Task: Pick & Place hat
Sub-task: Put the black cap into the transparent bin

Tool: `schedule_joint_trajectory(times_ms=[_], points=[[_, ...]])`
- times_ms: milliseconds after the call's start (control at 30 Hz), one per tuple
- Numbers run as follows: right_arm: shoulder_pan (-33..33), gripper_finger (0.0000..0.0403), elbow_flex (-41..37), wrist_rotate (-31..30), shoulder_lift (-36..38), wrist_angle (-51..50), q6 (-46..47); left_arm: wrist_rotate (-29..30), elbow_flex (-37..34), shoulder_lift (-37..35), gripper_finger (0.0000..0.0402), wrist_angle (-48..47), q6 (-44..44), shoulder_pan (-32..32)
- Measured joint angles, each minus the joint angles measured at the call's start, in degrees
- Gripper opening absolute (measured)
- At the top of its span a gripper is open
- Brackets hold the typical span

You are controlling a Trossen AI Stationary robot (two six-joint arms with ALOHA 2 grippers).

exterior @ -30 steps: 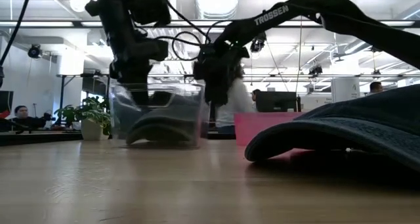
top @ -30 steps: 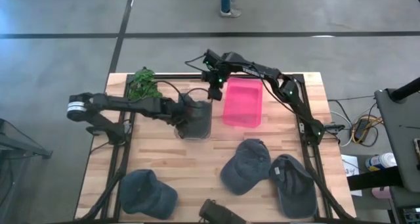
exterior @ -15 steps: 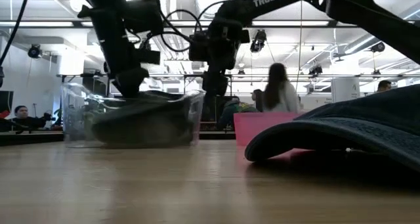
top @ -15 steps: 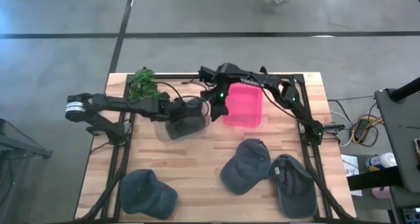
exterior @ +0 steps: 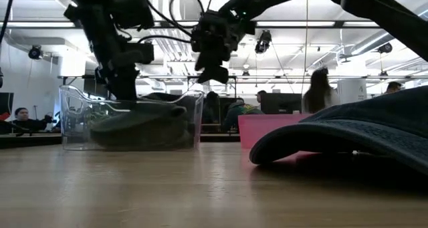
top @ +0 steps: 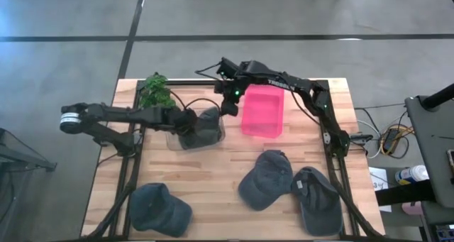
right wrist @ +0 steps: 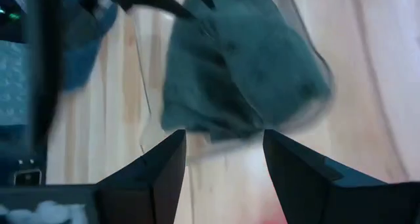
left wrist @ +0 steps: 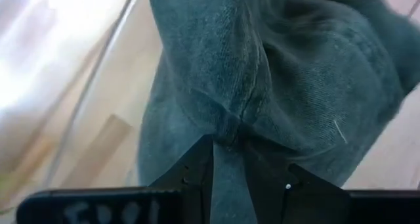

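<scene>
A dark blue denim hat (top: 207, 123) lies inside a clear plastic bin (top: 172, 138) at the table's far middle. In the low view the hat (exterior: 140, 124) rests on the bin's floor. My left gripper (top: 189, 123) reaches down into the bin from the left and is shut on the hat (left wrist: 295, 73). My right gripper (top: 228, 106) hangs open above the bin's right rim, its two fingers (right wrist: 164, 171) wide apart with nothing between them. It shows clear of the bin in the low view (exterior: 212, 71). My left gripper pinches a raised fold of the hat's crown cloth (left wrist: 226, 127) between its two fingertips. The fingers come slanting down from the table's left side. The hat lies slack on the bin's floor, spread out beyond the fingers.
A pink bin (top: 261, 111) stands right of the clear bin. Three more dark hats lie near the front edge: one at the left (top: 159, 208), two at the right (top: 266, 178) (top: 316, 198). A green plant (top: 154, 91) stands at the far left.
The clear bin has turned flat on the table, its long side now running left to right. My left gripper has gone a little toward the left edge, still shut on the hat. My right gripper has risen away from the bin's right rim.
</scene>
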State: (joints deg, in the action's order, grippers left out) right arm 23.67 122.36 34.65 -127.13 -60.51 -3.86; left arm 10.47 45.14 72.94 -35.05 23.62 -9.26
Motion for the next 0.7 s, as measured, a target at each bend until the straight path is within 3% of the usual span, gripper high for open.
schedule_joint_trajectory(times_ms=[200, 333, 467, 700], points=[[-1.98, 0.0199, -0.58, -6.52, -0.43, 1.78, 1.31, -0.98, -5.12, 0.31, 0.0078, 5.94, 0.99, 0.0], [-1.76, 0.0199, -0.85, -10.97, -0.52, 1.81, 2.37, -0.78, -5.88, -0.53, 0.0078, 4.09, 2.75, 0.02], [-1.73, 0.0199, -0.94, -11.66, -0.5, 3.65, 4.38, -0.66, -4.54, -3.55, 0.0078, 3.19, 4.8, 0.02], [-4.62, 0.0199, -2.7, -17.02, -0.52, 9.37, 0.5, -0.41, -2.31, -8.71, 0.0078, -5.35, 6.84, 0.02]])
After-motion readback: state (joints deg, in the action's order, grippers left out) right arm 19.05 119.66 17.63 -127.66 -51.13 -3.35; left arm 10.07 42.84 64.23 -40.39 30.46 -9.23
